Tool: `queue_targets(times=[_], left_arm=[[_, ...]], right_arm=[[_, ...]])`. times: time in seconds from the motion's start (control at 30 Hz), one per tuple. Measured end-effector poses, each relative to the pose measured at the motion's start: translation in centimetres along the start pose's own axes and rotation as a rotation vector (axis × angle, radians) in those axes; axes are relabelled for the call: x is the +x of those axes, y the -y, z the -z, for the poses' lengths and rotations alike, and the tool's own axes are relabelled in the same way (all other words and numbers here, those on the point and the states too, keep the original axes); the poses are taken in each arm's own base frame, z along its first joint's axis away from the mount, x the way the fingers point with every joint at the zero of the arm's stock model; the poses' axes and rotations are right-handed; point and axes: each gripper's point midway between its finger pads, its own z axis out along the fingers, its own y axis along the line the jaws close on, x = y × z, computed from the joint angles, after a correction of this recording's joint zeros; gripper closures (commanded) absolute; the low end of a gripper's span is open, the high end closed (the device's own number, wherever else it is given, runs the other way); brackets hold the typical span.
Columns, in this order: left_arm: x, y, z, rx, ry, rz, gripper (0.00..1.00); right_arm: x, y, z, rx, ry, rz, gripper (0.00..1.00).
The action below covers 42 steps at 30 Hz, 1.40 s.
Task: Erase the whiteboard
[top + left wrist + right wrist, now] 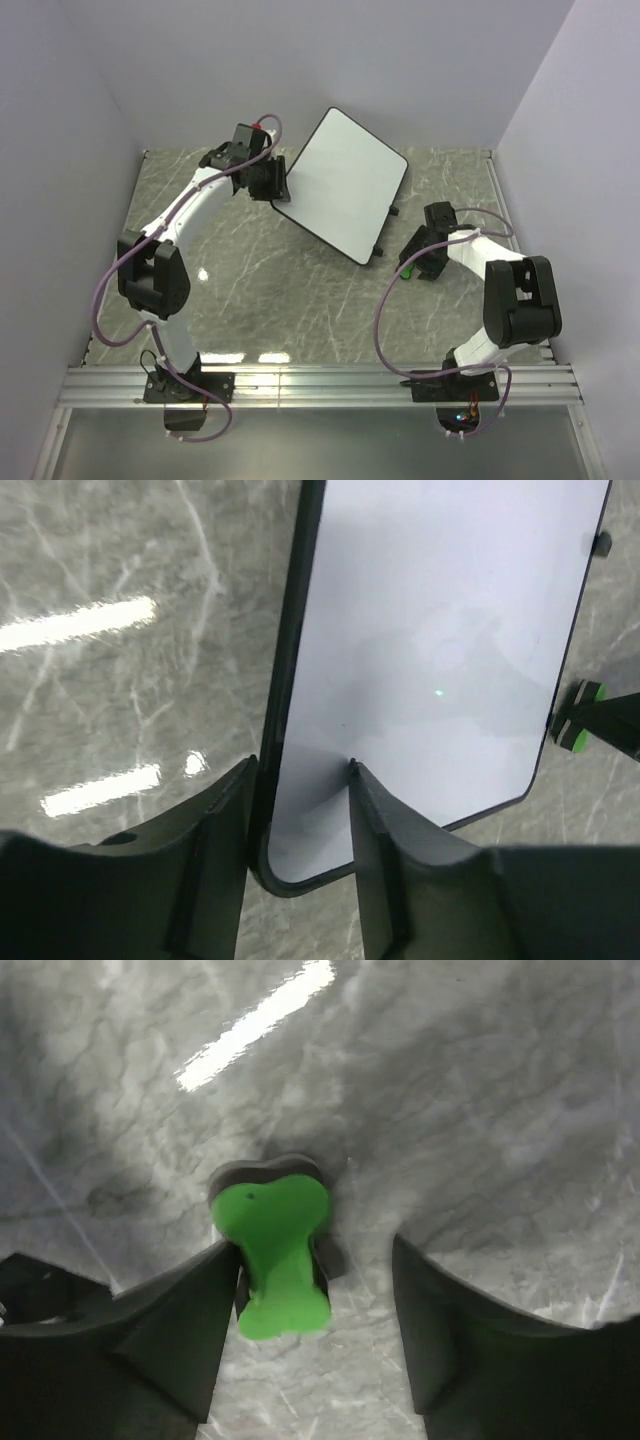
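Black plastic fingers of the right tool [316, 1252] stand apart, low over the surface. Not gripping. Between them lies a small green bone-shaped eraser block on a dark pad [275, 1250]. It hugs one finger, and the other is well clear of it. The block rests flat on the grey marble-patterned surface [250, 290], with its long axis pointing out along the fingers.

Out from that tool, away from the arm bases and toward the left arm, is the large white rectangular whiteboard with a thin black rim [345, 185]. It sits at mid-table toward the back. The rim that carries the small feet faces the right arm, and its near corner is close to the right tool but not touching it. The longer sides run away from the bases, slanting right. The board looks propped, feet side low. I can make out no writing on the face.

The left tool [300, 770] is closed on the board at the opposite long rim, by the near corner. One finger is on the white face, the other behind the rim.

Judgement: the left arm is steadying the board and the right arm is the wiper. The block has just been let go. The wiping is done, and the right tool opens and draws back, leaving the block on the table. The clearance at that corner looks tight.
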Motion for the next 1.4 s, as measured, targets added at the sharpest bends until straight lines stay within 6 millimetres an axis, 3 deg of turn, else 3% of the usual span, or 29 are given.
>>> queue_targets(times=[0.07,0.17,0.5,0.73,1.1,1.27,1.4], left_arm=[[-0.7,0.0,0.3,-0.016,0.022,-0.002,0.54],[-1.2,-0.3,1.0,-0.041,0.047,-0.003,0.51],[-2.7,0.0,4.4,-0.074,0.129,0.005,0.44],[-3.5,1.0,7.0,-0.059,0.188,0.015,0.4],[-3.1,1.6,8.5,-0.065,0.199,0.034,0.39],[-3.8,2.2,12.6,-0.058,0.298,0.048,0.38],[-3.9,2.1,16.8,-0.065,0.405,0.089,0.32]], right_arm=[[-0.2,-0.5,0.2,-0.027,0.008,0.022,0.2],[-0.1,-0.6,0.4,-0.037,0.005,0.044,0.16],[0.3,0.3,1.0,-0.015,-0.009,0.1,0.15],[-0.2,-0.1,3.5,-0.057,0.04,0.128,0.14],[-0.8,-0.7,7.2,-0.136,0.132,0.135,0.15],[-0.8,-0.9,9.9,-0.176,0.163,0.131,0.15],[-1.5,-2.5,13.0,-0.249,0.197,0.136,0.15]])
